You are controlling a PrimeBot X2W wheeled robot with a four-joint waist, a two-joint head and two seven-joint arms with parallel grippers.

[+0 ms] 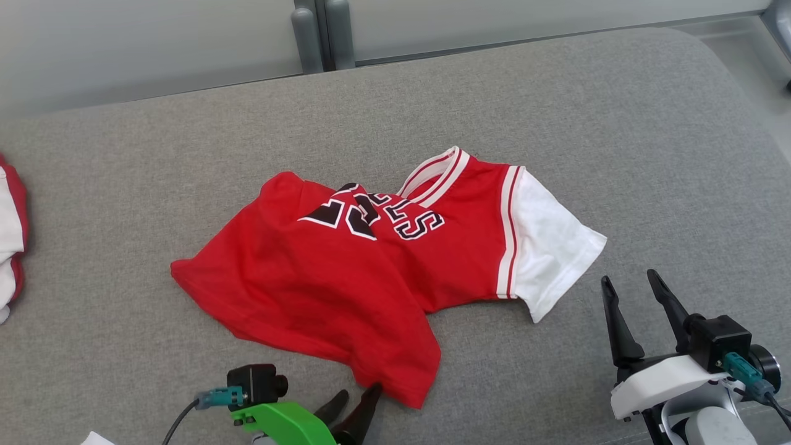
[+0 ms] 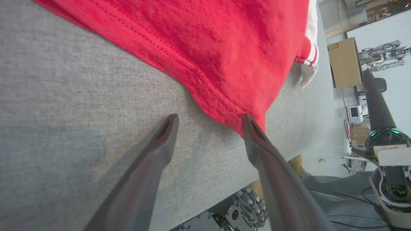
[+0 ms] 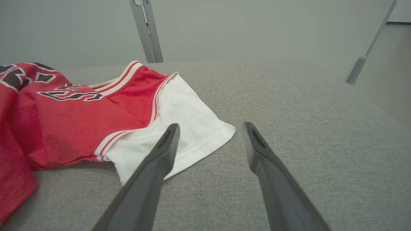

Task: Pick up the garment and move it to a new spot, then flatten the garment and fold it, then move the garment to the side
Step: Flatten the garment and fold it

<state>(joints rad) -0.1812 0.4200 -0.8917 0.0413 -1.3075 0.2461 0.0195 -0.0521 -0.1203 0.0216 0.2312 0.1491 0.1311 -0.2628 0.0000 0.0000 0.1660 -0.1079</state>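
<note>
The garment is a red jersey with black and white lettering, a striped collar and a white sleeve, lying crumpled on the grey cushioned surface. My left gripper is open at the bottom centre, its fingertips right at the jersey's lower hem corner, one finger touching the cloth edge, nothing pinched between them. My right gripper stands open at the lower right, just right of the white sleeve, which lies ahead of its left finger.
Another red and white cloth lies at the surface's far left edge. Grey posts and a pale wall stand behind. Past the surface's edge, the left wrist view has a cardboard box and a person's legs.
</note>
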